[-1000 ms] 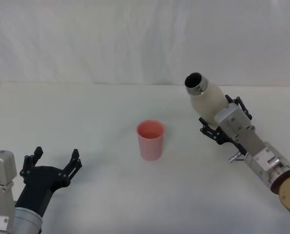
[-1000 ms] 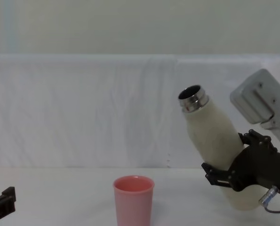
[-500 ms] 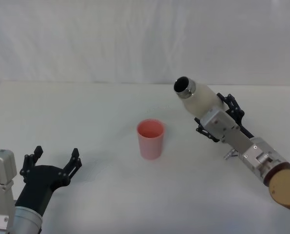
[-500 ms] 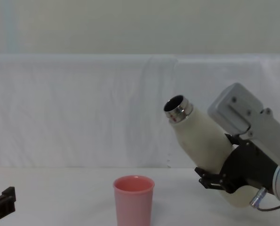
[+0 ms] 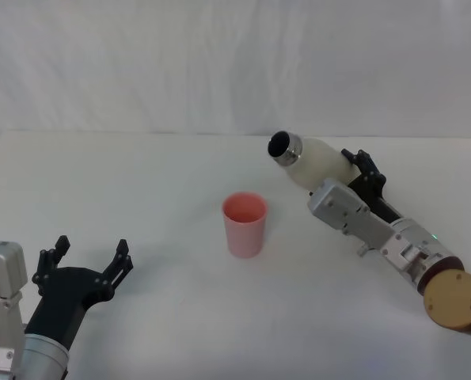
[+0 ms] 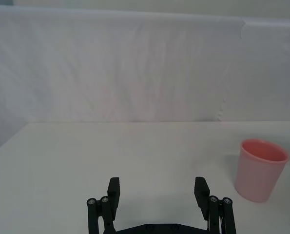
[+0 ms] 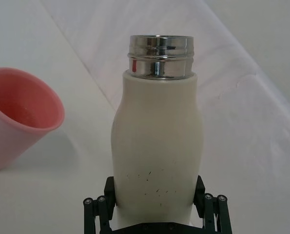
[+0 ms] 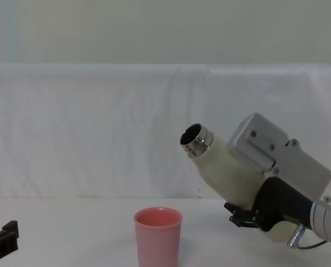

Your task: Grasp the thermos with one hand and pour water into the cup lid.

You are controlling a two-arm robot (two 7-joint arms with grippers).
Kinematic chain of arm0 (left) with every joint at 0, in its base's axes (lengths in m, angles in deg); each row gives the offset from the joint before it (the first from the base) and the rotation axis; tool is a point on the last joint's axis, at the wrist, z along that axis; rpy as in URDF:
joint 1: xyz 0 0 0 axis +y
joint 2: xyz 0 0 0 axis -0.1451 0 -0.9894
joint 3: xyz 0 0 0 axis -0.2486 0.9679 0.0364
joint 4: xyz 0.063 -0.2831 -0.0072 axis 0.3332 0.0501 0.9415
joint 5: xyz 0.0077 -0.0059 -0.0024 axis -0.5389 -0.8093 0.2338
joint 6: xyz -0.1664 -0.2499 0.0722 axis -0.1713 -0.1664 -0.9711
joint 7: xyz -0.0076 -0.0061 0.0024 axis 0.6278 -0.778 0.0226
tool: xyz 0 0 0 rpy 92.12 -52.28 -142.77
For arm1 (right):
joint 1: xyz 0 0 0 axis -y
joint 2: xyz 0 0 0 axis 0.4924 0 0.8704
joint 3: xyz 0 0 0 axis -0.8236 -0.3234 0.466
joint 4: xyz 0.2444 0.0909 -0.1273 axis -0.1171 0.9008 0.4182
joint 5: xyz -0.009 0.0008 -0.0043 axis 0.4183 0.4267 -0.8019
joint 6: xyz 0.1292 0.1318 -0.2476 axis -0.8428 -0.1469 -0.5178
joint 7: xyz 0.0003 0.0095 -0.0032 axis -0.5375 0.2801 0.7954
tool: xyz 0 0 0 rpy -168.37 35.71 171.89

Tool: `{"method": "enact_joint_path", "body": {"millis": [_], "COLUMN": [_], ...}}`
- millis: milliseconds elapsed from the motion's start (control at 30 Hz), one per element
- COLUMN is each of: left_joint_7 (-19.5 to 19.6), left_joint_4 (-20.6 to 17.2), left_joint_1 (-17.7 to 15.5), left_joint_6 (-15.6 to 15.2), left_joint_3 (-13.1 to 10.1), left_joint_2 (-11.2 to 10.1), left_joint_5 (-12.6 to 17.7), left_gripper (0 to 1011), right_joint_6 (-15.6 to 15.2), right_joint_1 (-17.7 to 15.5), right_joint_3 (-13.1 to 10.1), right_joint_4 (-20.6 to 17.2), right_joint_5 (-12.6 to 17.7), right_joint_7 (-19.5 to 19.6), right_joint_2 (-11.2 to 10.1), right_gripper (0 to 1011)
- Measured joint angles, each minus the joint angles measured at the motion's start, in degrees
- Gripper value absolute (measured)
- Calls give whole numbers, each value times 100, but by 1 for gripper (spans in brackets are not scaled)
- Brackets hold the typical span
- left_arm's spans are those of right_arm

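The cream-white thermos is lifted off the table and tilted toward the left, its open steel neck up and to the right of the cup lid. My right gripper is shut on the thermos's lower body. The pink cup lid stands upright at mid-table. My left gripper rests open at the near left, well away from the cup lid.
The white table runs back to a white cloth backdrop. Open tabletop lies all around the cup lid.
The right arm has tipped the thermos further over and carried its neck leftward and lower, closer to above the cup lid. The left arm and the cup lid have not moved.
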Motion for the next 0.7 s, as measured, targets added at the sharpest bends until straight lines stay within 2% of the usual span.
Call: {"method": "enact_joint_path", "body": {"millis": [700], "left_joint_7": [0], "left_joint_4": [0], "left_joint_1": [0], "left_joint_6": [0], "left_joint_3": [0], "left_joint_2": [0], "left_joint_5": [0], "left_gripper": [1001], "right_joint_6": [-172], "right_joint_1": [182], "right_joint_3": [304], "right_joint_4": [72], "right_joint_5": [-619], "right_joint_7": [-17], "right_joint_2": [-181], "right_gripper": [951]}}
